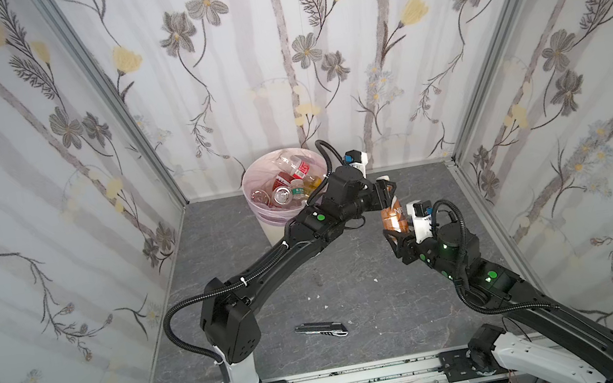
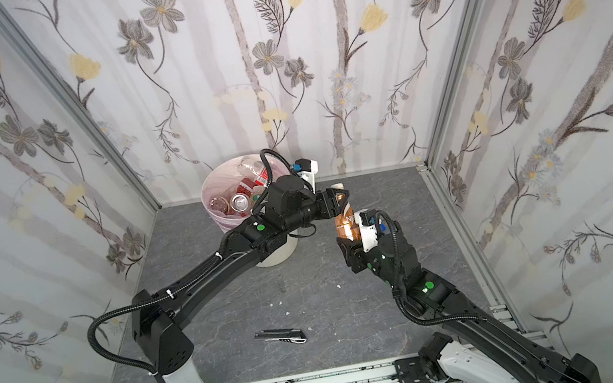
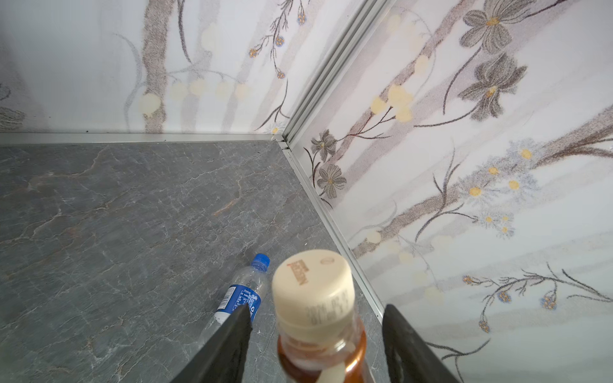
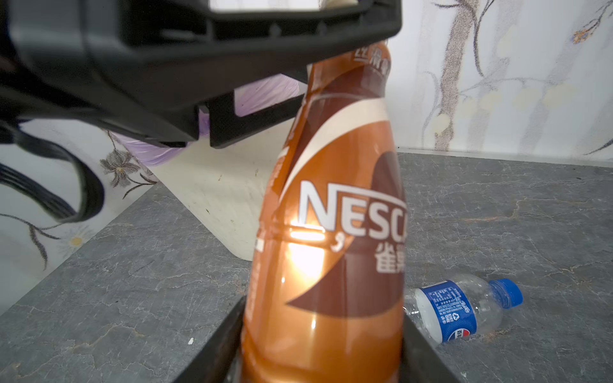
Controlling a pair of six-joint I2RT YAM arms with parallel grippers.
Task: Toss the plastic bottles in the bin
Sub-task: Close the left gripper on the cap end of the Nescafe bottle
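The right gripper (image 4: 323,345) clamps the base of the brown coffee bottle (image 1: 392,217), upright above the table near the bin (image 1: 272,230) at the far edge. The left gripper (image 3: 316,310) has its jaws apart beside the neck. I think they should close under the cap before the right one releases.

My left arm (image 1: 285,253) is crossing in front of the bin (image 1: 271,232) and covering the right edge of its mouth; the left part is lying open from above. Right of the bin, the brown bottle (image 1: 391,218) is blocking the way above the floor, and a blue-label bottle (image 4: 457,308) is lying on the floor. Well in front of the bin, a knife (image 1: 321,330) is lying.
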